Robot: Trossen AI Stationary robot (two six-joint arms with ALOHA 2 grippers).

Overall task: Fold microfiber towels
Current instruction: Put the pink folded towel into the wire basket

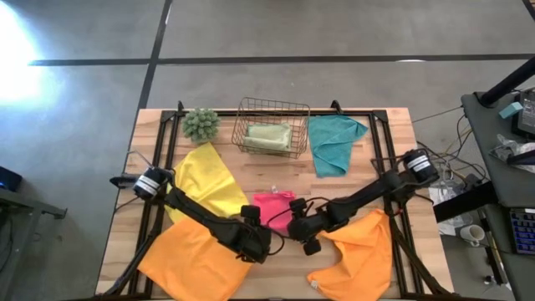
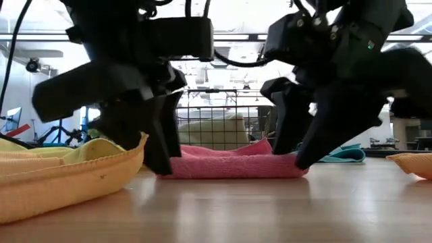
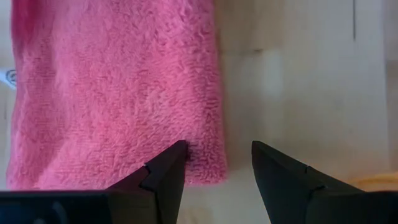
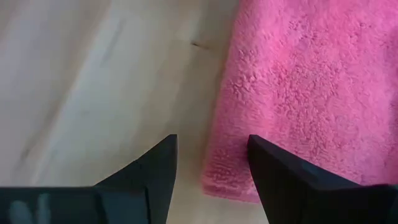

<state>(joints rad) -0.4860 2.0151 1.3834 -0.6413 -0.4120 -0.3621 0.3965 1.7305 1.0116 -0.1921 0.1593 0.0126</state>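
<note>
The folded pink towel (image 1: 274,207) lies flat on the wood at the table's middle. My left gripper (image 3: 216,149) stands open at its near left corner, one finger over the pink pile (image 3: 124,87), the other over bare wood. My right gripper (image 4: 212,142) stands open at the near right corner, likewise astride the towel's (image 4: 298,81) edge. In the low view both sets of fingers reach down to the ends of the pink towel (image 2: 233,162). My left gripper's one fingertip (image 3: 176,152) lies over the towel's corner (image 3: 205,168), coming slanting down from the near side; whether it touches the cloth I cannot tell. My right gripper's one fingertip (image 4: 256,146) lies over the other corner (image 4: 224,180) in the same way; touch cannot be told.
A yellow towel (image 1: 209,180) and an orange one (image 1: 196,259) lie at the left, another orange one (image 1: 364,251) at the right. At the back a teal towel (image 1: 334,142) lies spread beside a wire basket (image 1: 269,113) that holds a sage green towel (image 1: 269,135), with a fuzzy plant ball (image 1: 201,124) to its left.
</note>
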